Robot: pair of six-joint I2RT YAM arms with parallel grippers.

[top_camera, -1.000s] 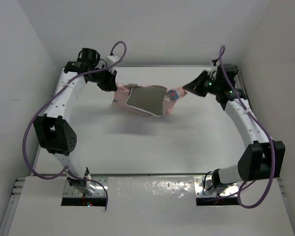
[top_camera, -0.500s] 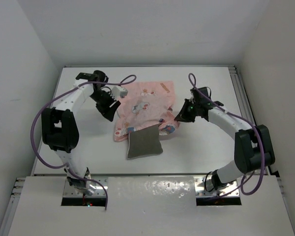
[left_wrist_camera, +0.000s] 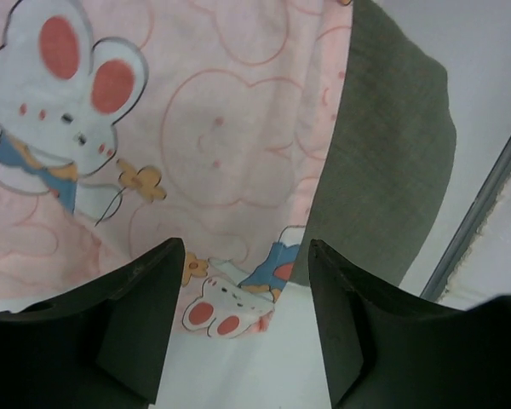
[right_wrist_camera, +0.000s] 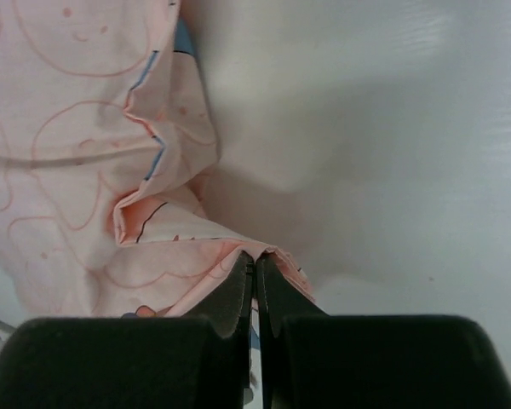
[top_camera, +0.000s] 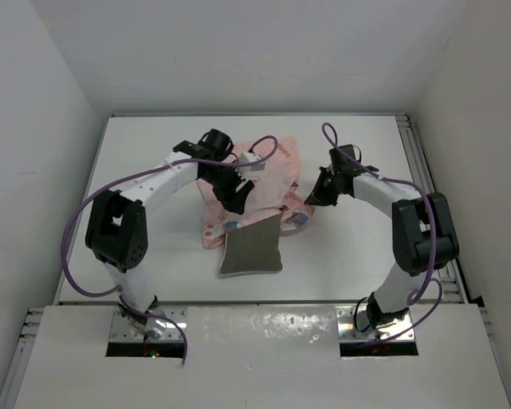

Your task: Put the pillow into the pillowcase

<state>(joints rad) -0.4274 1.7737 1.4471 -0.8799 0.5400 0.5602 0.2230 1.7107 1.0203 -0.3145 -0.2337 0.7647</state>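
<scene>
Pillow [top_camera: 251, 249]: flat on the table [top_camera: 341, 256], on the near side of the left gripper [top_camera: 238, 198], its far edge meeting the pillowcase [top_camera: 272, 166].
Left gripper: jaws spread, nothing between them, poised over the rabbit print, with the pillow's edge just beside one finger.
Right gripper [top_camera: 311, 199]: jaws pressed together, pinching a bunched fold at the pillowcase's edge.
Pillowcase: rumpled, lying between both grippers and beyond them.
</scene>
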